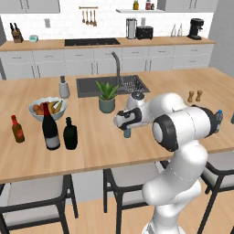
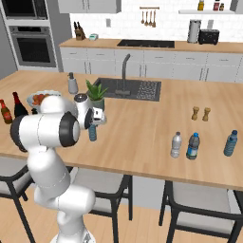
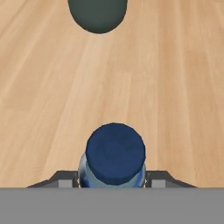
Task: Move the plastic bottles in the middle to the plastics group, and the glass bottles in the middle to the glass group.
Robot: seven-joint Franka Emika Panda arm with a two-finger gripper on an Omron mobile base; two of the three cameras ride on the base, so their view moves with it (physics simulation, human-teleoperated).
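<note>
Claw (image 3: 112, 177) was clenched on the small blue-capped bottle (image 3: 114, 159). In the hand view my fingertips (image 3: 65, 178) sat tight against both of its sides. The dark plant pot (image 3: 98, 13) lay at 12 o'clock from the cap.

Surface: the bottle stood upright on the light wooden island counter (image 1: 100, 151), near the middle. In the left base view it was at 5 o'clock from the potted plant (image 1: 107, 98). The sink (image 1: 91, 87) and its tap were set into the counter behind the plant.

Left end of the island, left base view:
- tall wine bottle (image 1: 50, 130)
- squat black bottle (image 1: 70, 133) just beside it, at its 3 o'clock
- small red-brown sauce bottle (image 1: 18, 129), apart at its 9 o'clock
- fruit bowl (image 1: 47, 108) behind them
- grey dispenser (image 1: 64, 87) by the sink corner

Right end of the island, right base view:
- clear whitish bottle (image 2: 176, 144) and blue-labelled bottle (image 2: 192, 146), side by side
- blue-tinted bottle (image 2: 230, 143), apart at their 3 o'clock
- two wooden mills (image 2: 201, 114), at 12 o'clock from the pair

Room:
- padded stools (image 1: 36, 196) stood under the near edge of the island.
- the back counter carried a cooktop (image 1: 91, 42), toaster (image 1: 144, 32), coffee machine (image 1: 196, 28) and knife block (image 1: 17, 35).
- a wall oven (image 2: 31, 45) stood at the far left of the right base view.
</note>
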